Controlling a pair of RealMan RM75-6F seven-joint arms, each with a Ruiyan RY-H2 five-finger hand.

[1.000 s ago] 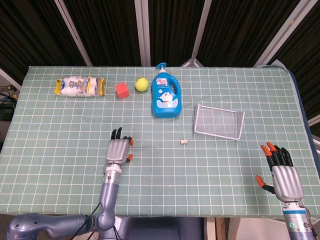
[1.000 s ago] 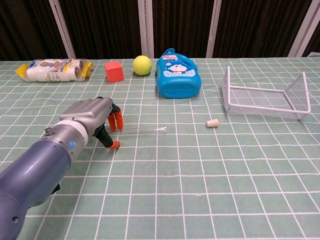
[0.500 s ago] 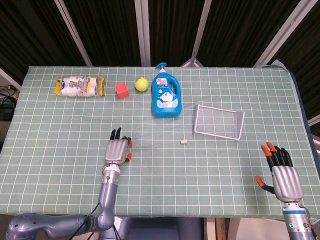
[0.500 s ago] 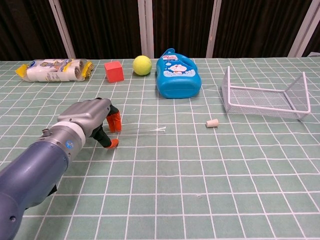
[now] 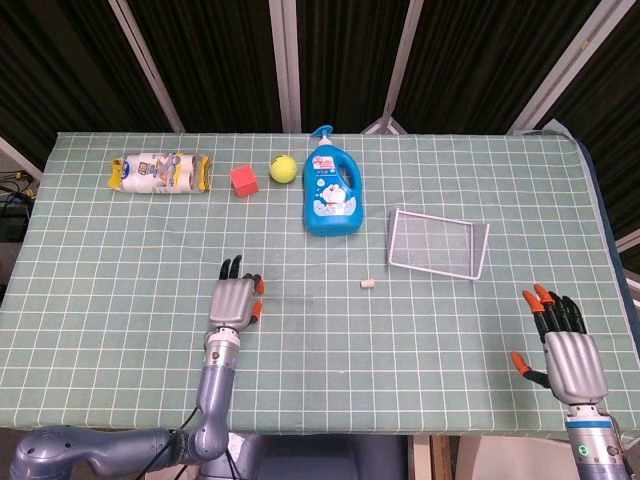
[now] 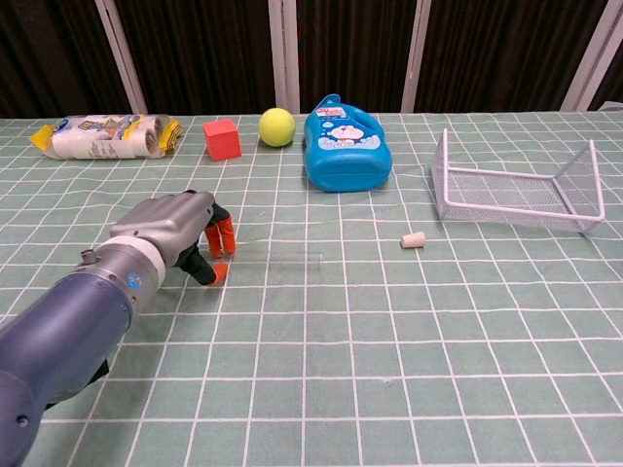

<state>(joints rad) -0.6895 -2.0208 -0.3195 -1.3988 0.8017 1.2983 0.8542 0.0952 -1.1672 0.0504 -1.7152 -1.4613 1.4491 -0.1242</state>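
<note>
Left hand point(image 6: 180, 233) low over the green gridded desk point(image 5: 120, 290), its orange-tipped fingers point(image 6: 220, 236) curled downward beside the near end of a thin clear tube point(image 6: 282, 257) lying flat on the desk; whether they touch it cannot be told. Right hand point(image 5: 565, 345) near the desk's right front corner, fingers spread and holding nothing. Farther back: blue detergent bottle point(image 5: 331, 188), wire basket point(image 5: 436, 243), small white stopper point(image 6: 415, 239), tennis ball point(image 5: 283, 168), red cube point(image 5: 243, 180) and packaged rolls point(image 5: 160, 172).

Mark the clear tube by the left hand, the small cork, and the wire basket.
clear tube point(image 6: 277, 258), chest view, mid-length of its body
cork point(image 6: 415, 239), chest view, its side
wire basket point(image 6: 506, 191), chest view, mesh floor
</note>
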